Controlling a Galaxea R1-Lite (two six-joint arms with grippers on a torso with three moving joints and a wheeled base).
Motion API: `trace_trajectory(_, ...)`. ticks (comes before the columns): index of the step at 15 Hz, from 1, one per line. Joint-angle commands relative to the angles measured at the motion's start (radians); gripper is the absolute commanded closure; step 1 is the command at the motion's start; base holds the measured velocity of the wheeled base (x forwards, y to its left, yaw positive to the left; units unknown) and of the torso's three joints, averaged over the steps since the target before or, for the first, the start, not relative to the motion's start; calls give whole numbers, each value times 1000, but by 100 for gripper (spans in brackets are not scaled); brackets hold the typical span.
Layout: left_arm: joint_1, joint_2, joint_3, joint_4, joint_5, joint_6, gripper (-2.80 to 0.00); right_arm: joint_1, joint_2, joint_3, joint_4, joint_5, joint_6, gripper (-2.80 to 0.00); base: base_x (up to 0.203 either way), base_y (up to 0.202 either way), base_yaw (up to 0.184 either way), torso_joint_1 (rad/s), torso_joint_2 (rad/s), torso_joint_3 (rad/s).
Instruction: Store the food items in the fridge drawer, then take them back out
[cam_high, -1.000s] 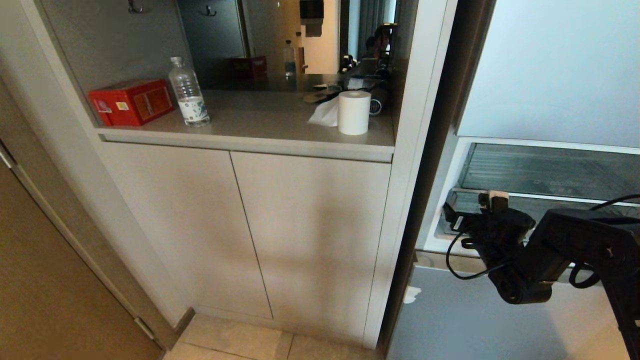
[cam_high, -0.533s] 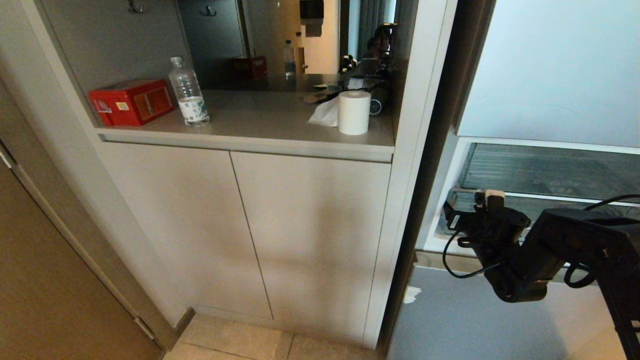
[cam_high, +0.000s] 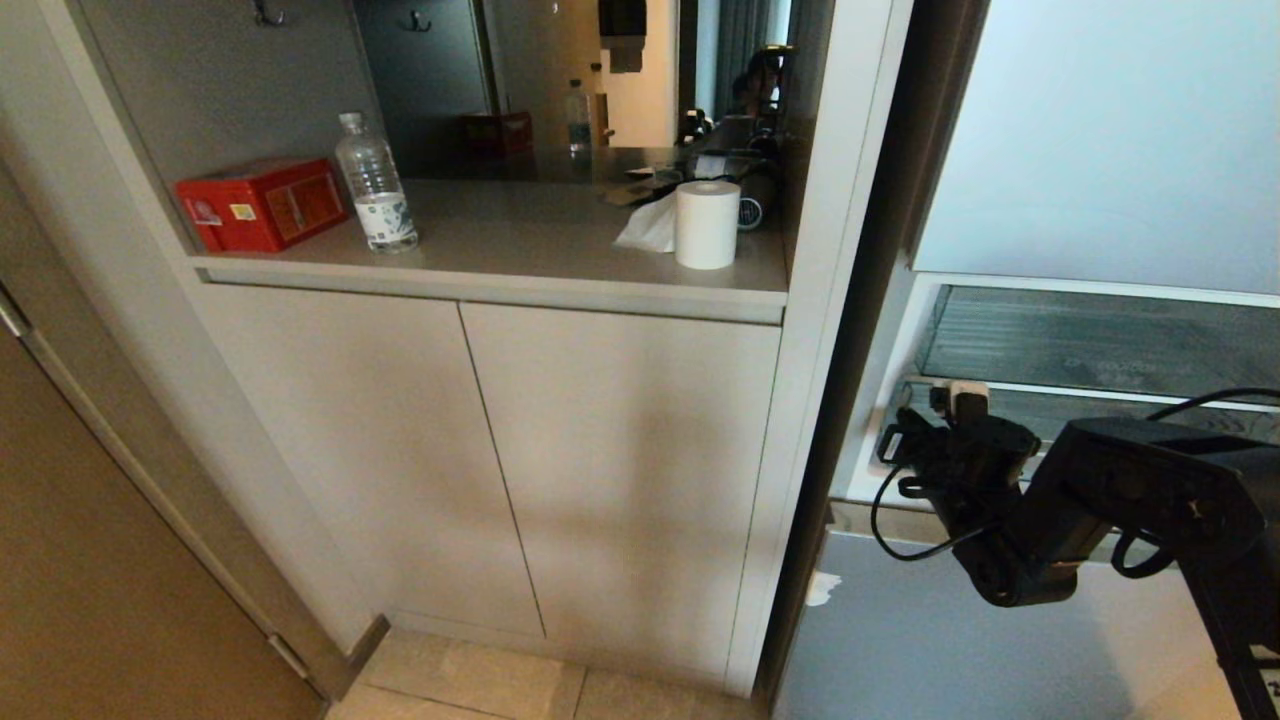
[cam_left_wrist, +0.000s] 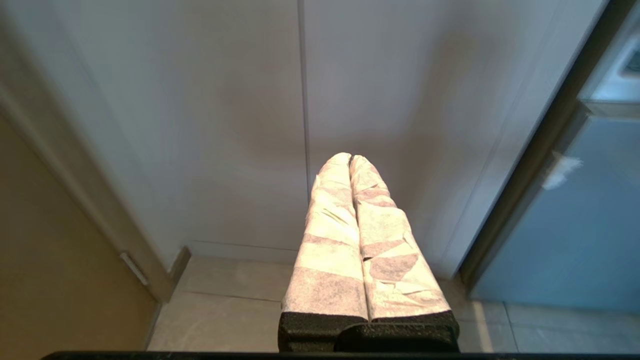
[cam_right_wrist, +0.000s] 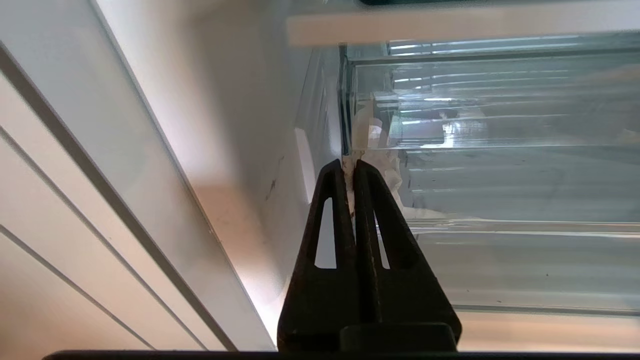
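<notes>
- Early in the job, by the look of it: fridge drawer (cam_high: 1100, 345) seen as a clear ribbed tub inside the open fridge, well to the right of the cabinet (cam_high: 500, 450), its front lip (cam_right_wrist: 500, 227) just ahead of the working fingers.
- Right gripper (cam_right_wrist: 349, 167) at the drawer's left front corner, jaws pressed together with no fruit between them; possibly nipping the drawer's edge, though hard to tell from this angle.
- No food items to be found in any view: nothing red in the part of the drawer on show, nothing on the counter (cam_high: 560, 235) but a red box (cam_high: 262, 203), a water bottle (cam_high: 375, 185) and a paper roll (cam_high: 707, 224).
- Left gripper (cam_left_wrist: 351, 160) parked low, facing the cabinet doors, wrapped fingers (cam_left_wrist: 332, 210) closed on nothing.
- Judged left to do: nearly everything — drawer pulled out, both pieces stored, then taken back out.
</notes>
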Motion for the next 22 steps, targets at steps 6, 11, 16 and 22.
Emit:
trace_trajectory(6,0,0,2,0,0,0,0,3,-32,53,-9,3,10,0,0,0,0,0,0,0)
trace_trajectory(11,0,0,2,0,0,0,0,3,-165,251,-16,8,41,0,0,0,0,0,0,0)
trace_trajectory(16,0,0,2,0,0,0,0,-39,-304,366,80,5,81,0,0,0,0,0,0,0)
trace_trajectory(22,0,0,2,0,0,0,0,-316,-558,511,368,233,-34,0,0,0,0,0,0,0)
